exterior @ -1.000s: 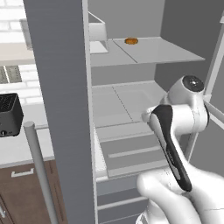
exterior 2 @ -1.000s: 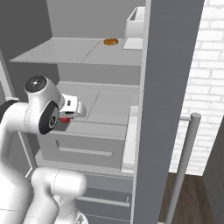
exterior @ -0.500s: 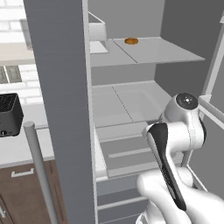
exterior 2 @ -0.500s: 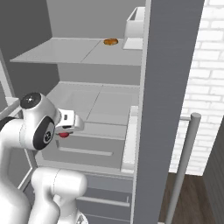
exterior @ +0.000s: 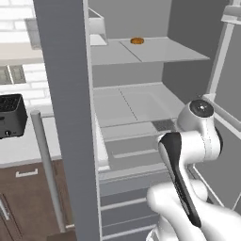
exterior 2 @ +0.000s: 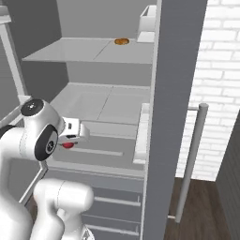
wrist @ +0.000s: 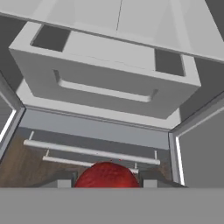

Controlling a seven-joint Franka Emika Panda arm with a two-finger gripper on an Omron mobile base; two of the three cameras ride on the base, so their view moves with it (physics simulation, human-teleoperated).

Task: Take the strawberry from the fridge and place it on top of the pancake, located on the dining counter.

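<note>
The tool was pinching the strawberry, a red round shape seen between the finger tips at 6 o'clock in the hand view. It hung in front of the open fridge, just outside the pale drawer front. A small brown item lay on the upper shelf, toward 12 o'clock. A black toaster sat on the bench at 9 o'clock.
</note>
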